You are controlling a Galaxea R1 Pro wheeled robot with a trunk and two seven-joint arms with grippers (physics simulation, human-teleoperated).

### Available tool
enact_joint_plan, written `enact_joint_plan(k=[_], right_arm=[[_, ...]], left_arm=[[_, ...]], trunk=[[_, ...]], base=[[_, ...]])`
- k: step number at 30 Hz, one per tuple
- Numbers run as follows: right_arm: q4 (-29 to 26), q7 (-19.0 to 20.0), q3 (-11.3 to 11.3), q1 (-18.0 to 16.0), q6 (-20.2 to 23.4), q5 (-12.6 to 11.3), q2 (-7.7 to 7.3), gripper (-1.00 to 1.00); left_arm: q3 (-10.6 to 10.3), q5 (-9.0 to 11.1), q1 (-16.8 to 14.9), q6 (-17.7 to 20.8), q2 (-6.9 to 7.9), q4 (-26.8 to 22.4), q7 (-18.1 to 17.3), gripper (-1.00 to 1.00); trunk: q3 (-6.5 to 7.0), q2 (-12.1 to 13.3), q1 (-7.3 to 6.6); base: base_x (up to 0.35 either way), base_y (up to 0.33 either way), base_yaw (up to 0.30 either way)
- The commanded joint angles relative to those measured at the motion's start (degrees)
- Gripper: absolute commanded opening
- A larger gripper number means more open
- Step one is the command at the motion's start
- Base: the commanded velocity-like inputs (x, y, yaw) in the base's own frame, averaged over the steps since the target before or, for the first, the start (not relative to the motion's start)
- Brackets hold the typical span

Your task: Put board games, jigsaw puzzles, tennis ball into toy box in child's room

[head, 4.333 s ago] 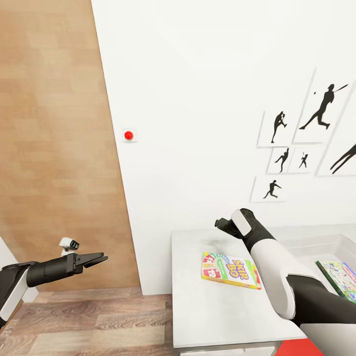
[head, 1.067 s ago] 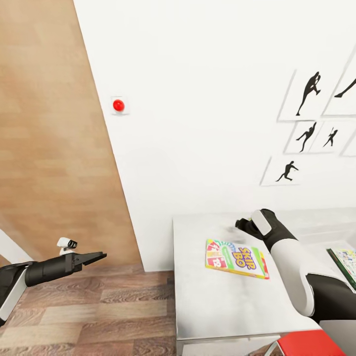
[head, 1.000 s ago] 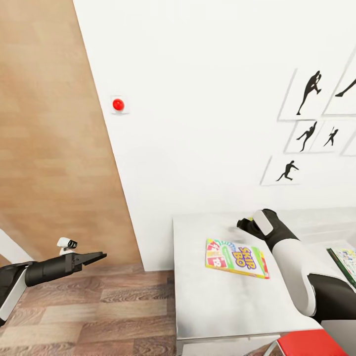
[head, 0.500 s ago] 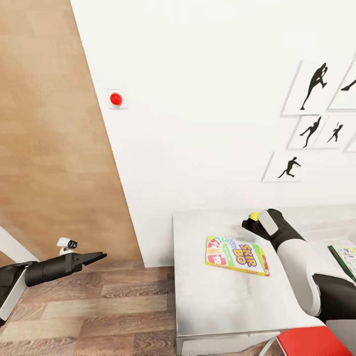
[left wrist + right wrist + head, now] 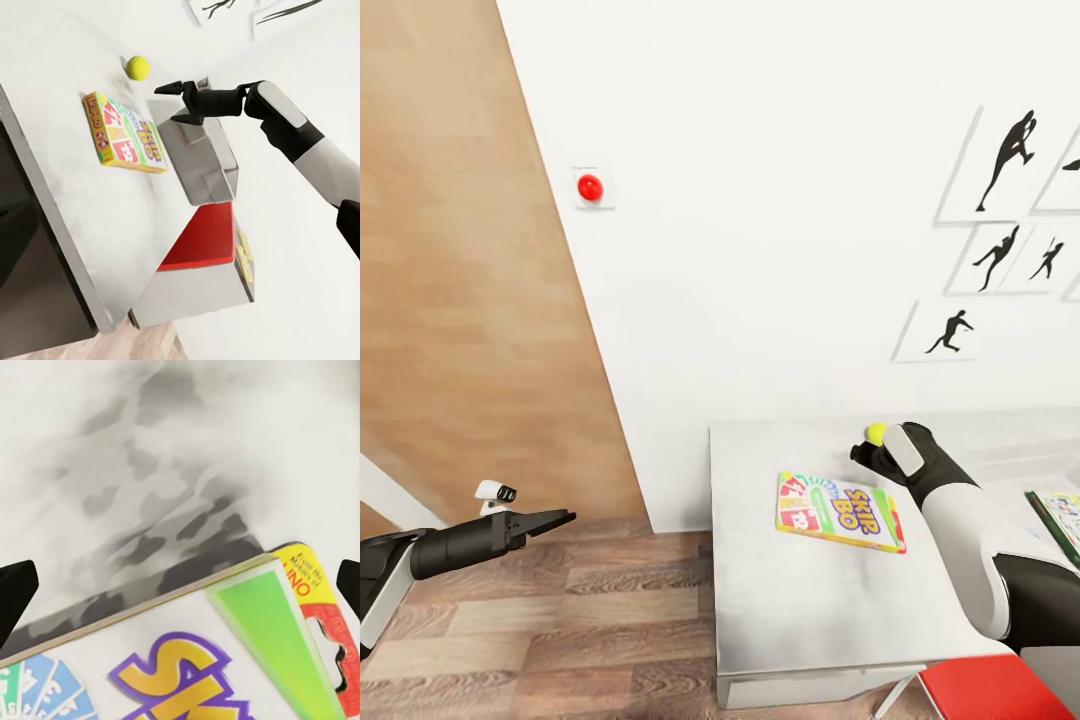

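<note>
Board game (image 5: 840,512) lies flat, long axis across table (image 5: 790,610).

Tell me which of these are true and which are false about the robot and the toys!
1. The tennis ball lies on the table. True.
2. The right hand is squeezing the ball. False: the hand is open, and the ball lies just beside it, untouched.
3. The Skip-Bo board game is inside the toy box. False: it lies flat on the table.
4. The left hand is over the wooden floor, away from the table. True.
5. A round blue button is on the wall. False: the button is red.
</note>
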Motion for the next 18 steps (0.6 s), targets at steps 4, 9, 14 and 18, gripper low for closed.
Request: enact_joint_plan(k=[4, 9, 14, 18], right_arm=[[-0.09, -0.45, -0.06, 0.01, 0.14, -0.57, 0.00, 1.00], [-0.09, -0.42, -0.06, 0.04, 0.12, -0.57, 0.00, 1.00], [-0.09, -0.42, -0.06, 0.05, 0.16, -0.62, 0.05, 1.00], [-0.09, -0.42, -0.04, 0.05, 0.18, -0.67, 0.08, 1.00]], left_arm=[[-0.01, 0.11, -0.04, 0.60, 0.02, -0.01, -0.13, 1.00], [-0.01, 0.11, -0.04, 0.60, 0.02, -0.01, -0.13, 1.00], [-0.04, 0.11, -0.04, 0.60, 0.02, -0.01, -0.13, 1.00], [-0.05, 0.11, -0.04, 0.60, 0.02, -0.01, -0.13, 1.00]], trunk=[[-0.47, -0.12, 0.03], [-0.71, -0.12, 0.03], [-0.77, -0.12, 0.03], [-0.78, -0.12, 0.03]], base=[[0.000, 0.000, 0.000], [0.000, 0.000, 0.000], [0.000, 0.000, 0.000], [0.000, 0.000, 0.000]])
